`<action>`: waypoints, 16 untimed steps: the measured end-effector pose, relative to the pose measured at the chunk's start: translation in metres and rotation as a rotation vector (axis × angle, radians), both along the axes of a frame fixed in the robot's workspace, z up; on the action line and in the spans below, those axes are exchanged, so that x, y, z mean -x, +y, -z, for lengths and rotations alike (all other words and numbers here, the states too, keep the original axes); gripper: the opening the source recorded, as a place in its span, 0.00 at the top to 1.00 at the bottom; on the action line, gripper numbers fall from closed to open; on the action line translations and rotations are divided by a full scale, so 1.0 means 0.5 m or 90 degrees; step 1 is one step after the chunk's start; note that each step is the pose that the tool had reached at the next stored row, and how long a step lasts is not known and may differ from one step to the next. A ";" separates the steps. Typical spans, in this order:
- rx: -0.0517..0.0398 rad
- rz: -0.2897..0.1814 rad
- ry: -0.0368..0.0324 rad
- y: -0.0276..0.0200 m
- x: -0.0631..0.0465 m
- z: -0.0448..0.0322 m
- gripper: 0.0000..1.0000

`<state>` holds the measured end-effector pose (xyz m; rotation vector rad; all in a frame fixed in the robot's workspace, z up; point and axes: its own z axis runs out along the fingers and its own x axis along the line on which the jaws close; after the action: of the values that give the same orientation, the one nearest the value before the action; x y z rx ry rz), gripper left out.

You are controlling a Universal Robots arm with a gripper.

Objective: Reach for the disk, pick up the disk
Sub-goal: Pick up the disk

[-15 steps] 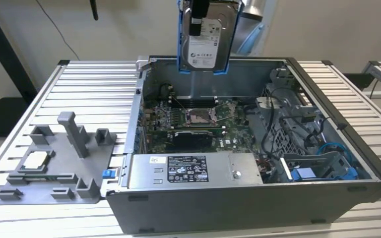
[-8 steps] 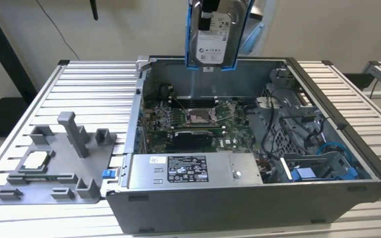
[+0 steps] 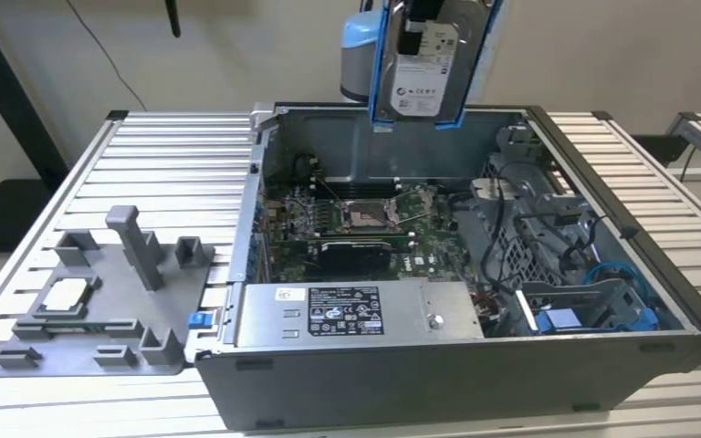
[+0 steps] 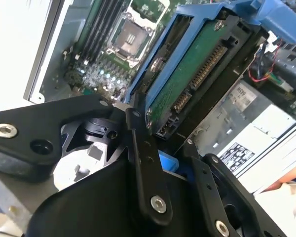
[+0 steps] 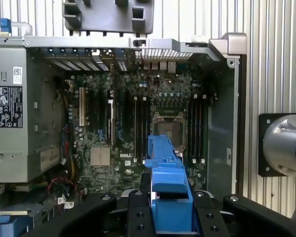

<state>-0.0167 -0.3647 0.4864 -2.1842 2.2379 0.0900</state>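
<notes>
My jaws are clamped on the disk (image 3: 427,64), with a black finger (image 5: 138,217) pressed to each side of its blue frame. In the exterior view the disk hangs upright over the back wall of the open case (image 3: 448,383), with its white label facing the camera. In the second wrist view I see its other face (image 4: 197,74), a green circuit board with a connector row, and the blue frame runs along its edges.

Below the disk, in the first wrist view, is the motherboard (image 5: 118,123), and its bare socket (image 5: 167,129) sits just beyond the frame's tip. A grey power box (image 3: 350,315) with a printed label lies along the case's near wall in the exterior view. On the slatted counter (image 3: 168,155), at the exterior view's left of the case, stands a grey fixture (image 3: 120,301). A small square chip (image 3: 68,294) rests on it.
</notes>
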 end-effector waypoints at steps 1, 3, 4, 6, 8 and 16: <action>-0.0001 0.000 0.0000 0.0000 -0.009 0.000 1.00; -0.0001 0.000 0.0002 0.0000 -0.028 0.000 1.00; -0.0001 0.000 0.0004 0.0001 -0.037 0.000 1.00; 0.0001 0.000 0.0006 0.0002 -0.055 0.000 1.00; 0.0000 0.000 0.0008 0.0001 -0.073 0.000 1.00; 0.0000 0.000 0.0010 0.0001 -0.145 0.000 1.00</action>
<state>0.0560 -0.3647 0.4864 -2.1849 2.2387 0.0918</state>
